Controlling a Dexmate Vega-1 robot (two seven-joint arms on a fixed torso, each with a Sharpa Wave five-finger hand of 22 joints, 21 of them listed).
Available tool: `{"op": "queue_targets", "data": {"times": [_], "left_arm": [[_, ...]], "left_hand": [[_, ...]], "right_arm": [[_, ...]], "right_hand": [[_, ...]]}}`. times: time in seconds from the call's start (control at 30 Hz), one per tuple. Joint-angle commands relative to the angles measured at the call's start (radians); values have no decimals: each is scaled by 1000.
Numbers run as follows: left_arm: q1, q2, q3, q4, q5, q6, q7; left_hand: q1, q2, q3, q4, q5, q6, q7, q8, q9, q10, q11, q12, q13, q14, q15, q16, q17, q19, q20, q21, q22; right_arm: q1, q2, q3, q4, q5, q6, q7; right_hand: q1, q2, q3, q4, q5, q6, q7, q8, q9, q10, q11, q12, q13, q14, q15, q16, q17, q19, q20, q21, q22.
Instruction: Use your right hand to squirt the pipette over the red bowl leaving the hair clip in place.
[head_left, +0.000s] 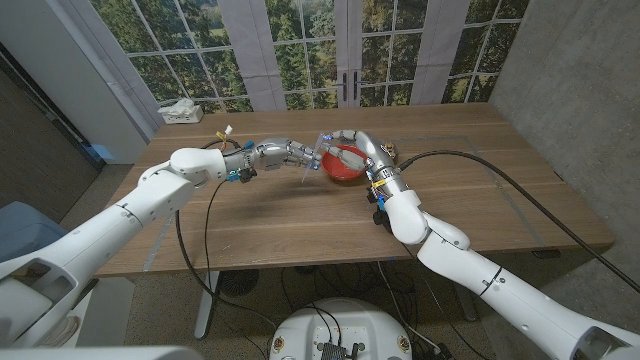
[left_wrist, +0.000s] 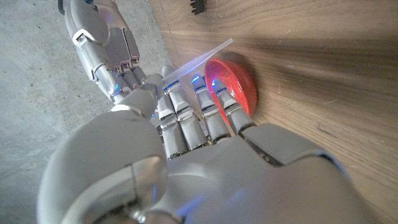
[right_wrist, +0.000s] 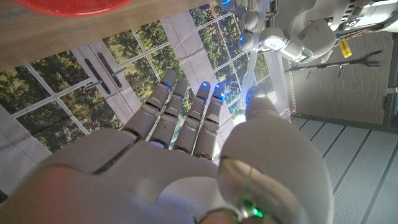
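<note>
Wooden table (head_left: 300, 230), seen from above, with two white robot arms reaching in from the near corners and meeting towards its far middle.

The left hand (head_left: 285, 155) and the right hand (head_left: 350, 140) come together fingertip to fingertip at a clear plastic pipette (left_wrist: 200, 58). Both hands have their fingers extended rather than curled. The frames do not show which of them actually has hold of the pipette, or whether both do.

The pipette slants in the air, its thin end away from the red bowl (head_left: 343, 168). The bowl sits on the table just beneath and beside the right hand. Just beyond it lies a small dark object, probably the hair clip (left_wrist: 198, 6), close to the right wrist.

Risks from here, as a judgement:
- With two hands crowded on one slim tube, it could slip and fall if one lets go before the other grips firmly.
- A squeeze before the tip is over the bowl would squirt onto the table.
- The right wrist could nudge the clip as it turns.

Counted: one pipette, one red bowl, one hair clip, two robot hands, and one white object (head_left: 181, 111) at the far left corner.
</note>
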Motion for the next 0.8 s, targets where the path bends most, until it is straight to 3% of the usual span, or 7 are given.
{"op": "queue_targets", "data": {"times": [0.03,0.17,0.47,0.7,0.8], "left_arm": [[1,3,2,-13,1,7,2],[2,3,2,-17,2,10,4],[3,5,4,-22,2,14,4],[4,5,5,-24,0,11,0],[5,7,4,-28,3,12,4]], "left_hand": [[12,0,-5,-1,5,8,2,-5,2,7,-9,-1,6,8,-104,-3,1,5,1,6,3],[13,0,-5,-2,5,9,2,-6,2,8,-8,-2,6,8,-104,-4,0,5,1,6,3],[13,0,-8,0,5,11,3,-8,3,8,-7,-5,6,9,-104,-5,1,5,1,6,3],[14,0,-8,-1,5,12,3,-9,3,10,-5,-6,7,10,-104,-7,0,5,1,6,3],[14,1,-8,0,5,12,3,-10,3,9,-8,-7,7,11,-103,-7,0,5,1,6,3]], "right_arm": [[7,2,48,19,249,85,168],[3,10,56,34,295,116,179],[6,30,69,68,421,162,234],[3,52,76,103,500,212,259],[4,52,78,105,533,213,276]], "right_hand": [[-13,6,-4,0,-2,-4,12,-1,4,-10,2,-2,5,-14,-134,-2,8,-5,5,-4,3],[-13,8,-4,-3,-2,-5,12,-1,4,-11,2,0,6,-19,-138,-1,12,-6,5,-4,3],[43,1,8,-58,-5,26,-13,13,5,-7,-21,8,9,-21,-152,12,28,11,-7,2,3],[81,3,16,-84,-7,69,-19,29,6,5,-37,16,12,-15,-158,26,42,25,-21,9,4],[86,4,16,-86,-8,80,-18,33,6,9,-38,18,13,-15,-158,29,46,27,-22,10,4]]}}
